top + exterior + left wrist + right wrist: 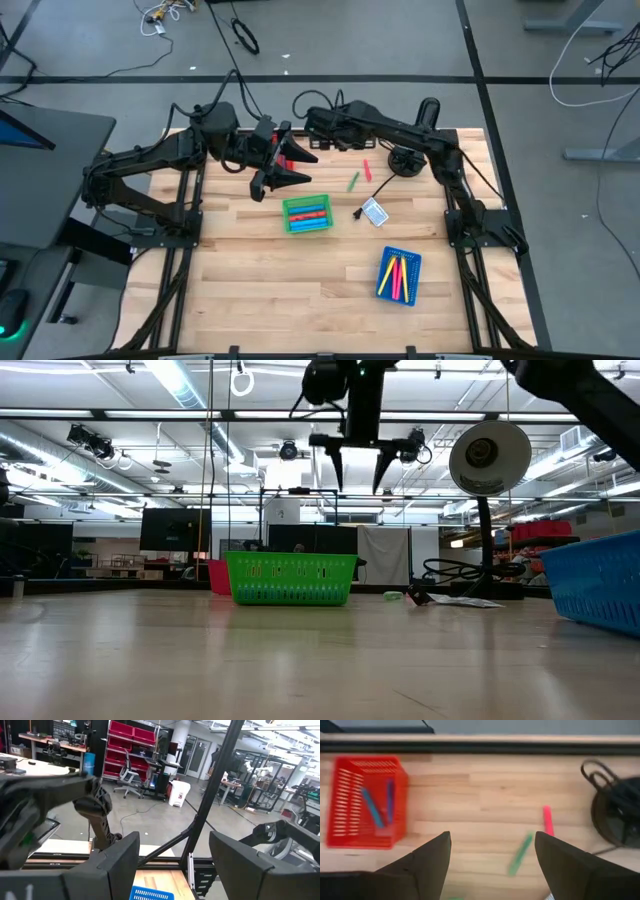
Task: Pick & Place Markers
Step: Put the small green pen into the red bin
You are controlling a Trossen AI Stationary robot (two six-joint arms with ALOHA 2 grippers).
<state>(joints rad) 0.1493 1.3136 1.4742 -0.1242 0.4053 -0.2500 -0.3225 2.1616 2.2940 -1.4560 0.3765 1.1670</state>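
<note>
High view: right gripper point(492, 865) hovers, jaws apart and empty, above the loose green marker point(520, 854) and pink marker point(548, 820) right of the red tray point(345, 805). Approach step; next, descend onto one. Left gripper point(283, 178) waits above the green tray point(292, 224), jaws apart.

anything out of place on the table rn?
Two markers lie loose on the bare wood, outside any tray: a green marker and a pink marker, between the green tray and the black lamp base.
</note>
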